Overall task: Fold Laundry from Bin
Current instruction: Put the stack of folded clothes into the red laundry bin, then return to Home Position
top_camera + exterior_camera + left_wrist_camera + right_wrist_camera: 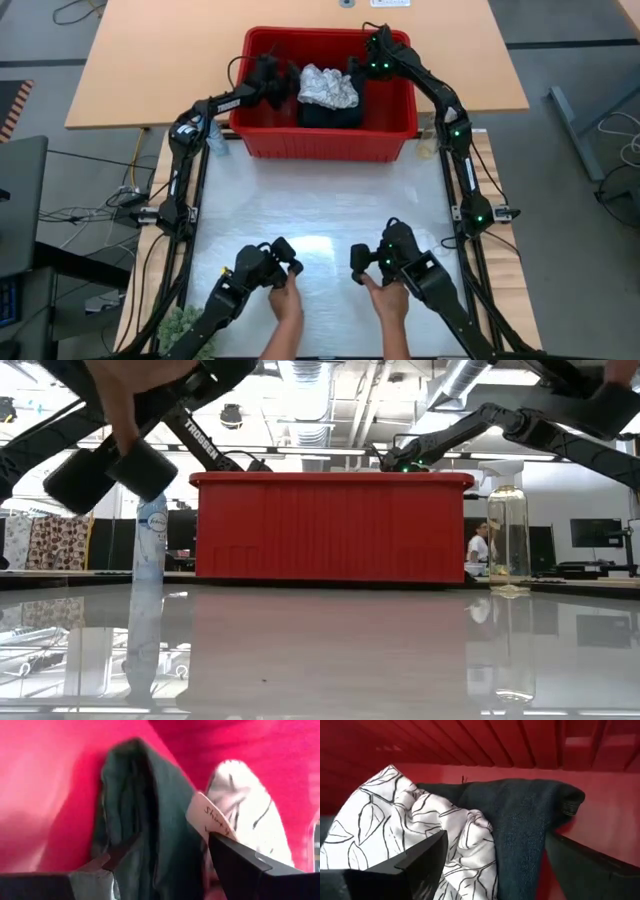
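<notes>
The left gripper [165, 860] has its fingers apart around a dark garment [145, 810] inside the red bin [325, 140]. The right gripper [495, 865] also stands open, over the leaf-print cloth [420, 825] and dark trousers [530, 825]. Two hands [285, 300] hold leader handles on the white table [320, 210] in front.

bin [330, 525] contents hidden in low view, tag [210, 817] writing partly covered

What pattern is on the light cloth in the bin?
White with a dark outlined leaf print, lying against the dark garment in the red bin. Clearest in the right wrist view.
</notes>
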Controlling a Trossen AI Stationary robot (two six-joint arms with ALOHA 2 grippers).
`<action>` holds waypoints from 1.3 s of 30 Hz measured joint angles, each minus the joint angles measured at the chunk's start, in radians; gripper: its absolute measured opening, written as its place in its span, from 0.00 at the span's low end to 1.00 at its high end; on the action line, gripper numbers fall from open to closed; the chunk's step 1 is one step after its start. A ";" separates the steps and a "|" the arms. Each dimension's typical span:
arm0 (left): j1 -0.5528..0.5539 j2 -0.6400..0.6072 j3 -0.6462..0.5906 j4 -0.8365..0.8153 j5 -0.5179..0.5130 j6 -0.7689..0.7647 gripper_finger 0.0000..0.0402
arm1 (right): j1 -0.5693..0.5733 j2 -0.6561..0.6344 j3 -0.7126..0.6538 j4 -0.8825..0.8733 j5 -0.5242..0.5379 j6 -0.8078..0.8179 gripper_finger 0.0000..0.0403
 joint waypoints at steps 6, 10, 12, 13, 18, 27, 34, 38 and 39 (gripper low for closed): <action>0.002 0.000 0.072 -0.002 -0.078 0.007 0.53 | 0.000 0.000 0.000 -0.001 0.002 -0.015 0.88; 0.011 0.000 0.140 -0.030 -0.088 0.049 0.53 | 0.000 -0.004 0.000 0.000 0.000 -0.015 0.88; 0.015 0.000 0.174 -0.064 -0.088 0.051 0.53 | -0.006 -0.015 0.000 -0.003 -0.009 -0.018 0.88; 0.017 0.001 0.187 -0.077 -0.088 0.044 0.53 | -0.008 -0.021 0.000 -0.002 -0.009 -0.028 0.88; 0.020 0.002 0.250 -0.081 -0.089 0.036 0.53 | -0.019 -0.080 0.000 0.055 -0.010 -0.080 0.88; 0.013 0.003 0.416 0.016 0.082 0.055 0.53 | -0.018 -0.226 0.000 0.148 -0.179 -0.255 0.88; 0.013 0.002 0.636 0.081 0.336 0.112 0.53 | -0.021 -0.415 0.000 0.148 -0.343 -0.329 0.88; 0.007 -0.089 0.577 0.276 0.493 0.110 0.53 | -0.027 -0.530 0.000 0.146 -0.467 -0.332 0.88; 0.006 -0.111 0.576 0.307 0.548 0.118 0.53 | -0.027 -0.557 0.000 0.144 -0.491 -0.331 0.88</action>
